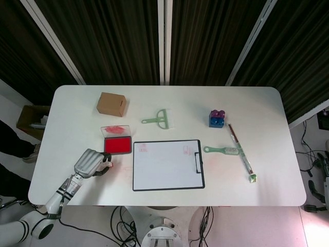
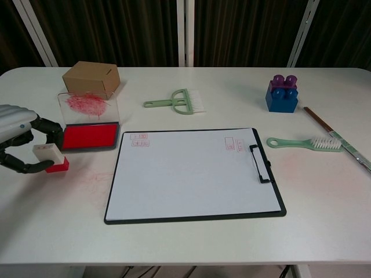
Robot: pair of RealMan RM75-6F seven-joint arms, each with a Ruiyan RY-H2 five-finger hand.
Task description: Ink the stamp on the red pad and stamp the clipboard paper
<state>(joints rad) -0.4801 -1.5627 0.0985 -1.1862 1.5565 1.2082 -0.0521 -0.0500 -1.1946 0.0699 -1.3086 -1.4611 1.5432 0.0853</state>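
Fingers (image 2: 49, 128) of the left hand (image 2: 20, 139) are curled round one stamp (image 2: 51, 158), gripping it; its red base sits at or just above the table (image 2: 191, 243), contact unclear. Right hand isn't in either view.

Just beyond the fingertips, toward the back of the table: one red pad (image 2: 90, 136), lid (image 2: 88, 106) standing open behind it, smeared red. Behind that, one cardboard box (image 2: 91, 79).

To the right of the fingers, just past the pad: one clipboard (image 2: 194, 175), paper (image 2: 185, 179) clipped in, black clip (image 2: 259, 163) on the side away from the hand. Four red stamp marks on the sheet: two at the back corner nearest the fingers (image 2: 139, 140), two by the clip (image 2: 231, 143). Faint red smudges on the table beside the stamp.

Further from the hand: two green brushes, one comb-like (image 2: 177, 102) behind the clipboard, one long-handled (image 2: 301, 142) past the clip. One blue-and-purple block (image 2: 282, 92), well apart at the far right. One thin stick (image 2: 338, 139) lies just beside the long brush's bristles.
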